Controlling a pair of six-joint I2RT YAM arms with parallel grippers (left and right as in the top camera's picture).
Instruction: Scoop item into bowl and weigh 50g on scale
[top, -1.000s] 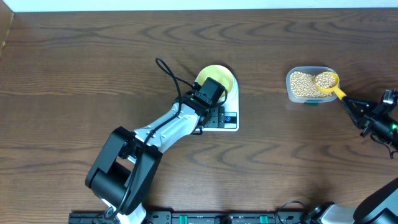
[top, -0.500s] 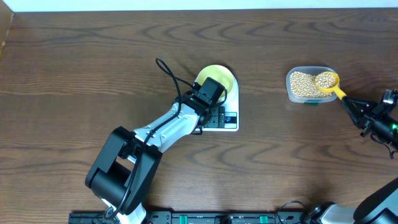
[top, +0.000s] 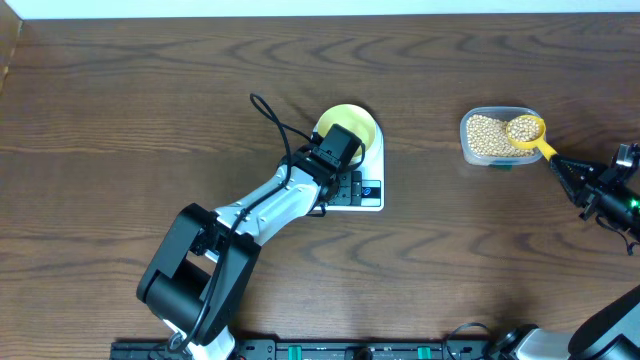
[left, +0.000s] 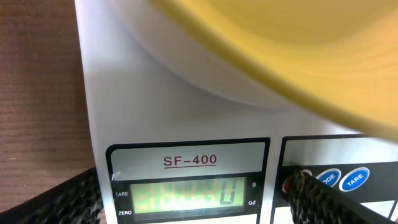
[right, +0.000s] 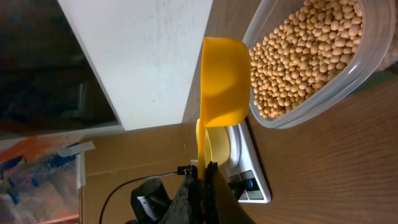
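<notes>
The white scale (top: 374, 203) stands mid-table with the pale-yellow bowl (top: 362, 122) on it. My left gripper (top: 341, 178) hangs open over the scale's front edge and partly hides both. In the left wrist view the scale (left: 124, 93) shows a lit LCD reading 0. The bowl (left: 280, 50) is blurred above it. My left gripper (left: 196, 190) straddles the display, its right finger on a red button. My right gripper (top: 568, 172) is shut on the handle of a yellow scoop (top: 526, 129). The scoop holds beans (top: 484, 136) over the clear tub. The right wrist view shows the gripper (right: 203, 177), the scoop (right: 227, 81) and the beans (right: 305, 56).
The clear plastic tub (top: 468, 152) of beans stands at the right of the table, and its wall shows in the right wrist view (right: 348, 74). A black cable (top: 268, 110) loops from the left arm. The table's back edge (top: 320, 14) meets a white wall.
</notes>
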